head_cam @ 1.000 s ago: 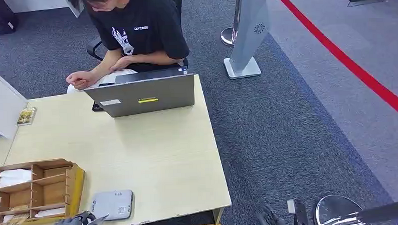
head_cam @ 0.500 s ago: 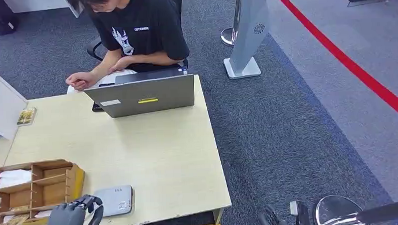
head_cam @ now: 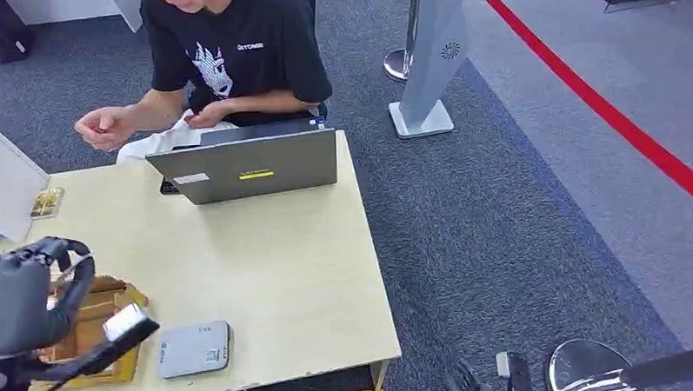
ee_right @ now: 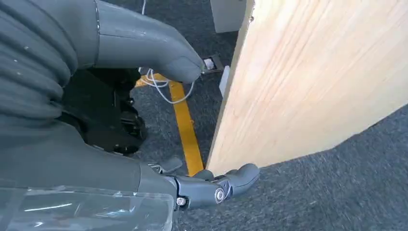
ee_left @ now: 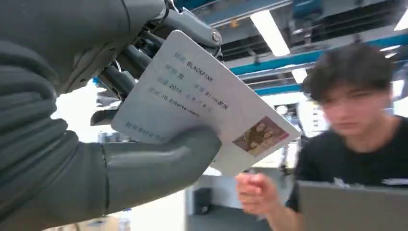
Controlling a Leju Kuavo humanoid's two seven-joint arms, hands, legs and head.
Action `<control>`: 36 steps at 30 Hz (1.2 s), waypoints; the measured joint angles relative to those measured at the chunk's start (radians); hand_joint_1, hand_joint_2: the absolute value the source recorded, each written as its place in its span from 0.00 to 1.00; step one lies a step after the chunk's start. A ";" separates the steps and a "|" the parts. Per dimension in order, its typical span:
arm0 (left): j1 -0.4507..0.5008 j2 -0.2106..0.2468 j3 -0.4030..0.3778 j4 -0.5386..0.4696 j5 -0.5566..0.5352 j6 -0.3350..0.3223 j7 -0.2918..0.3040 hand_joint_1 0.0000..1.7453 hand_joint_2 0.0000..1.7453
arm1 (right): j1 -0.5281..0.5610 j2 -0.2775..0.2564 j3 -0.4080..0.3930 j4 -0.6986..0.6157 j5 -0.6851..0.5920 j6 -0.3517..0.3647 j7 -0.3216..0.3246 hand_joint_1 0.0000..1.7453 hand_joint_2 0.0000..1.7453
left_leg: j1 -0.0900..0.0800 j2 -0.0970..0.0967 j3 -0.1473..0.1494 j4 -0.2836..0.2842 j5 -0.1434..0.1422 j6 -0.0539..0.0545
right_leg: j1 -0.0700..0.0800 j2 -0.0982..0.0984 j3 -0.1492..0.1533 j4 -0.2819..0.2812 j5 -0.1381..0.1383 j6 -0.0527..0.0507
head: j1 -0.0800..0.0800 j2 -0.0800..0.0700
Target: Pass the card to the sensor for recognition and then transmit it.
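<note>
My left hand (head_cam: 23, 298) is raised over the table's (head_cam: 276, 267) near left corner and pinches a pale printed card (head_cam: 126, 322) between thumb and fingers. The left wrist view shows the card (ee_left: 202, 106) close up, with text and a small photo, clamped under the thumb of the left hand (ee_left: 72, 159). The left wrist's camera mount hangs just left of the flat grey sensor box (head_cam: 193, 349) near the front edge. My right hand (ee_right: 144, 53) hangs beside the table's edge, fingers apart, holding nothing; it also appears low in the head view (head_cam: 471, 384).
A wooden organizer (head_cam: 99, 313) lies partly hidden under my left hand. A grey laptop (head_cam: 246, 168) stands at the far edge, with a seated person (head_cam: 234, 52) behind it, one hand (head_cam: 101, 127) raised. A small card (head_cam: 46, 202) lies far left. A stanchion base (head_cam: 584, 365) stands right.
My left hand rose from below the table's front edge to above the organizer, carrying the card. The person reached a hand out to the left.
</note>
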 joint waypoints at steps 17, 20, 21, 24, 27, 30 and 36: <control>-0.100 0.035 0.054 0.111 -0.035 -0.047 0.060 0.00 1.00 | -0.029 -0.024 0.053 0.040 -0.023 -0.019 -0.010 0.00 1.00 | -0.001 0.000 -0.001 0.000 0.000 0.000 | 0.000 0.000 -0.001 0.000 0.000 0.000 | 0.000 0.000; -0.096 0.032 0.054 0.116 -0.036 -0.026 0.050 0.00 1.00 | -0.028 -0.026 0.057 0.043 -0.028 -0.020 -0.010 0.00 1.00 | 0.000 0.000 -0.001 0.000 0.000 0.000 | 0.000 0.000 -0.001 0.000 0.000 0.000 | 0.000 0.000; -0.091 0.030 0.055 0.116 -0.034 -0.017 0.043 0.00 1.00 | -0.029 -0.026 0.057 0.042 -0.031 -0.022 -0.006 0.00 1.00 | 0.000 0.000 -0.001 0.000 0.000 0.000 | 0.000 0.000 -0.001 0.000 0.000 0.000 | 0.000 0.000; -0.066 0.024 0.055 0.116 -0.032 0.006 0.026 0.00 1.00 | -0.025 -0.026 0.058 0.035 -0.038 -0.029 0.004 0.00 1.00 | 0.000 0.000 -0.001 0.000 0.000 0.000 | 0.000 0.001 -0.001 0.000 0.000 0.000 | 0.000 0.000; -0.019 0.018 0.059 0.102 -0.019 0.048 -0.008 0.00 1.00 | -0.022 -0.026 0.058 0.028 -0.038 -0.031 0.008 0.00 1.00 | 0.000 0.001 -0.001 0.000 0.000 0.000 | 0.000 0.002 -0.001 0.000 0.000 0.000 | 0.000 0.000; 0.050 0.014 0.064 0.075 -0.017 0.103 -0.064 0.00 1.00 | -0.016 -0.026 0.057 0.025 -0.041 -0.032 0.004 0.00 1.00 | 0.000 0.001 -0.001 0.000 -0.001 0.000 | 0.000 0.002 -0.001 0.000 0.000 0.000 | 0.000 0.000; 0.246 0.064 0.067 0.018 -0.060 0.204 -0.133 0.00 1.00 | -0.003 -0.020 0.036 0.007 -0.040 -0.028 -0.007 0.00 1.00 | -0.001 0.004 0.000 0.000 -0.004 -0.001 | 0.000 0.005 -0.001 -0.001 -0.002 0.000 | -0.001 0.000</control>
